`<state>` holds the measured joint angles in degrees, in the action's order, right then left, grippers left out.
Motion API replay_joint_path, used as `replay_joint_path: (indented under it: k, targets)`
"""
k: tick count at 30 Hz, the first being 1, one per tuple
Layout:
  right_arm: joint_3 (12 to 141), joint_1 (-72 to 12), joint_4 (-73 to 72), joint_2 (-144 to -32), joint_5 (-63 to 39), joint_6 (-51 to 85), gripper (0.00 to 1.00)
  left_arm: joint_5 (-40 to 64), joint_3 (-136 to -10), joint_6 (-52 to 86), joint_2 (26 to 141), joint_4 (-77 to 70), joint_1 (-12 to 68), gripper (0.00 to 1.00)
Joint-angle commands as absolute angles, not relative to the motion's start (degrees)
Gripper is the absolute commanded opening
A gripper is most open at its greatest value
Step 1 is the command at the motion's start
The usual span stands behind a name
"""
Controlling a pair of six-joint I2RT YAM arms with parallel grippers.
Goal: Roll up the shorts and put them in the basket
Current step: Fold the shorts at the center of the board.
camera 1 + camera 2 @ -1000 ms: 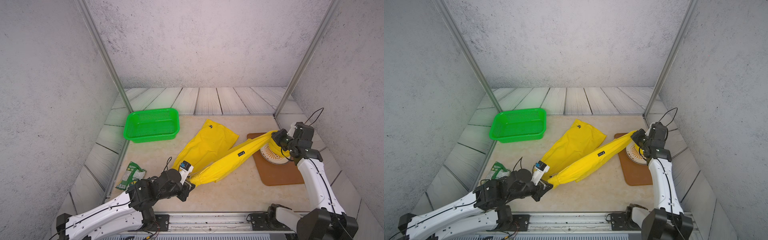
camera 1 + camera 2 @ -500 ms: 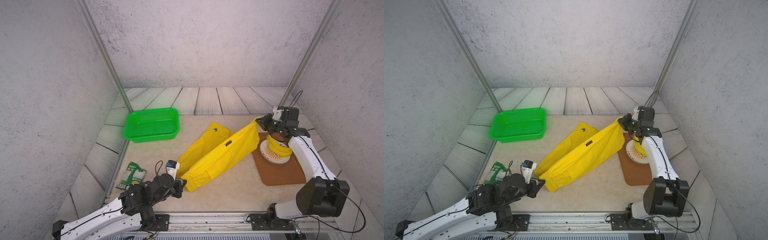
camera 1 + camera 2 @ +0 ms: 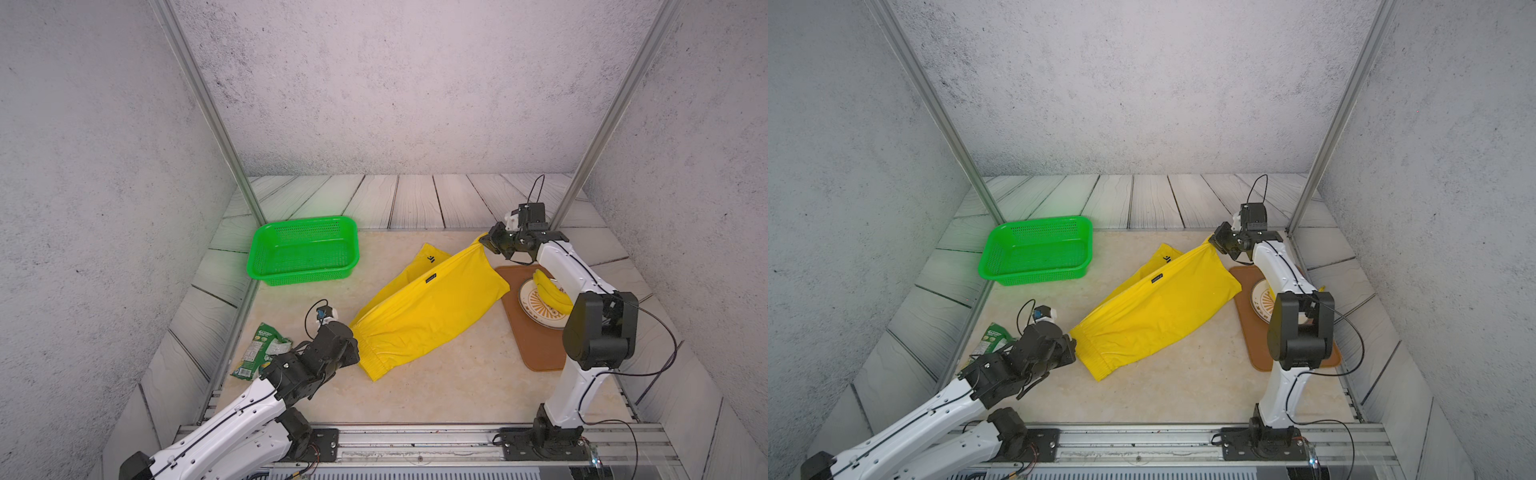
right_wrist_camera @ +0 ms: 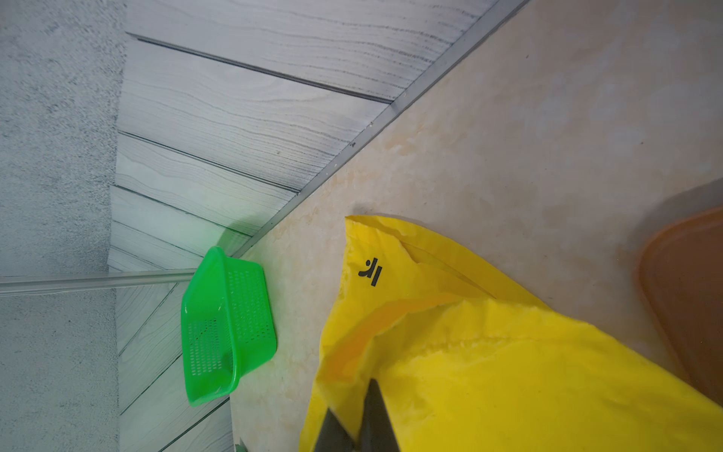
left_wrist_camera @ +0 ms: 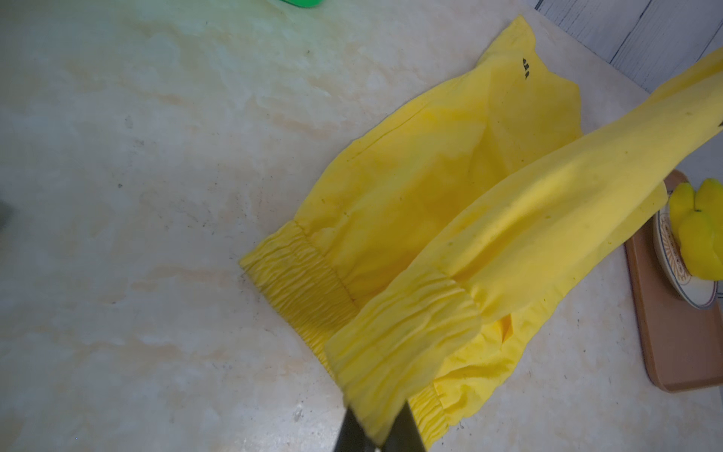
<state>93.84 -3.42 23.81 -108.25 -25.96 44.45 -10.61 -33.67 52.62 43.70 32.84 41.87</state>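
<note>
The bright yellow shorts (image 3: 432, 309) (image 3: 1158, 311) lie stretched diagonally across the table's middle, one half folded over the other. At the front left, my left gripper (image 3: 353, 336) (image 5: 375, 438) is shut on the gathered elastic waistband (image 5: 403, 332), lifted a little off the table. Far right, my right gripper (image 3: 487, 243) (image 3: 1214, 241) (image 4: 358, 426) is shut on a leg hem corner, holding it raised. A black logo (image 4: 371, 271) marks the lower leg lying on the table.
A green basket (image 3: 305, 249) (image 3: 1038, 251) stands at the back left. A brown board (image 3: 540, 345) at the right carries a plate (image 3: 524, 298) with yellow bananas (image 3: 550, 297). A green snack packet (image 3: 259, 349) lies near the left arm.
My right gripper has carried the leg hem leftward and toward the back, off the plate. The left gripper has drawn the waistband leftward and toward the back. The shorts are now folded more compactly.
</note>
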Motion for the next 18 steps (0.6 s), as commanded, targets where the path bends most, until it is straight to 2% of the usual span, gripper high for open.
replay_joint_path:
  k: [1,18]
  targets:
    - [97.8,-2.7,21.7,-110.6,-20.3,42.3,0.00,-8.2,-32.1,50.4,45.0,36.7,39.5,0.00]
    - [110.1,-5.6,22.1,-125.4,-21.4,41.7,0.00,-11.4,-30.4,51.6,54.9,32.5,33.0,0.00]
